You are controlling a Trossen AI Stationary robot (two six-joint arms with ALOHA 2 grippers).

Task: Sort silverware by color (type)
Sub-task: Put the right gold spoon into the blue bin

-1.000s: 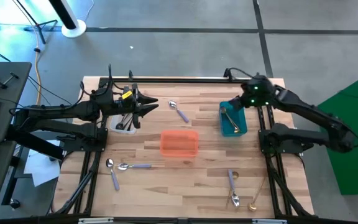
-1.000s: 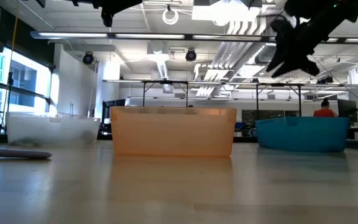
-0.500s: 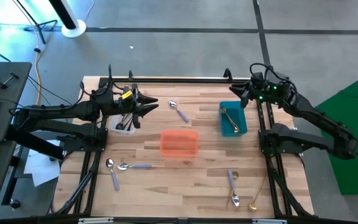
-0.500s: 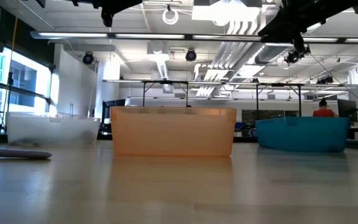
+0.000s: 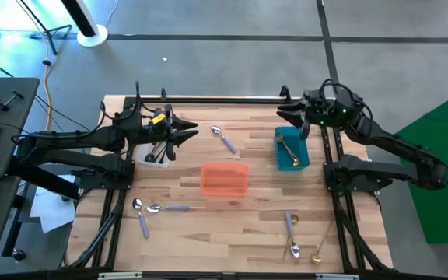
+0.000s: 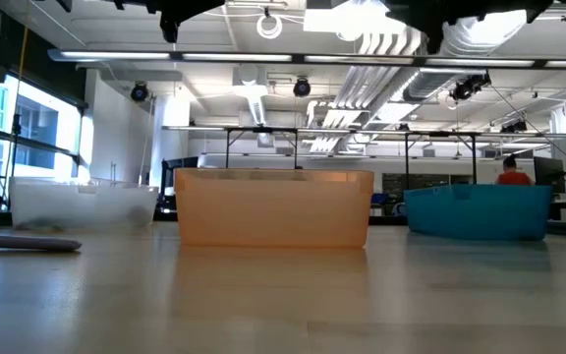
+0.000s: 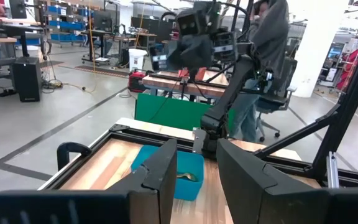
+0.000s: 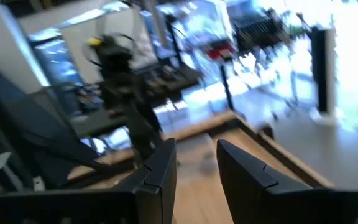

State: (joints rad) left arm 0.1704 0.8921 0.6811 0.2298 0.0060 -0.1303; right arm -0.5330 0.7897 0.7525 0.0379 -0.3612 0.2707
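Wooden table [image 5: 255, 210] on concrete floor. Right gripper [image 5: 292, 110] hovers at 12 o'clock of the teal bin [image 5: 302, 162], fingers slightly parted, empty. Gold spoon [image 5: 285, 145] lies inside that bin. Left gripper [image 5: 189, 132], slightly parted and empty, hangs over the clear bin [image 5: 148, 160]. Lavender-handled spoons [image 5: 169, 208] lie at 7 o'clock of the orange bin [image 5: 225, 178].

Count from the overhead view.

Bins: 3. One clear bin [image 5: 155, 155] at left centre, one orange bin [image 5: 224, 179] at centre, one teal bin [image 5: 292, 150] at right centre.

Spoons with lavender handles loose on the table [image 5: 247, 218]: 4. One [image 5: 222, 138] at upper centre, two [image 5: 155, 210] at lower left, one [image 5: 291, 233] at lower right.

Gold spoons: 3. One [image 5: 285, 147] inside the teal bin, two [image 5: 320, 247] at lower right.

Black spoons [image 5: 162, 148]: in the clear bin, number cannot be told.

Robot arms: 2.
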